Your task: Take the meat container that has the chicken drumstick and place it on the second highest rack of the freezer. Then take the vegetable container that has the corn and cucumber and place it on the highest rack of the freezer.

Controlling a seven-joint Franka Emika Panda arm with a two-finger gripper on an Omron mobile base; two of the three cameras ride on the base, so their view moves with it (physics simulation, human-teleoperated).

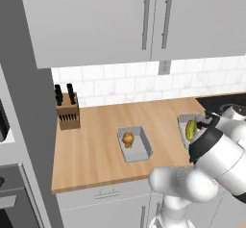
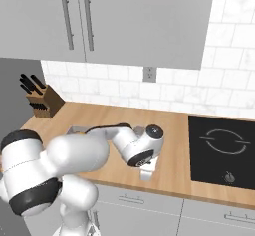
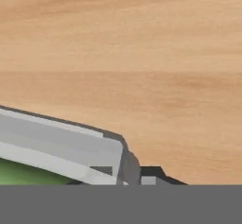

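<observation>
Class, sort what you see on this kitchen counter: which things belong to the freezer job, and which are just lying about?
Belong to the job:
- grey tray holding the chicken drumstick
- second grey tray holding the cucumber, at the arm's gripper

Just lying about:
- knife block
- hob
- wall socket
- wall cupboards

Two grey trays on the wooden counter (image 1: pixel 96 140), right of the knife block (image 1: pixel 67 110).

Meat container (image 1: pixel 135 144): open, rectangular, lying flat nearer the knife block, with a small golden-brown chicken drumstick (image 1: pixel 128 139) at its rear end. Vegetable container (image 1: pixel 185 128): farther from the knife block, partly hidden behind the arm, holding something green and yellow (image 1: pixel 192 129); cucumber and corn hard to separate. In the hand view, its grey wall (image 3: pixel 61 147) and green inside.
</observation>
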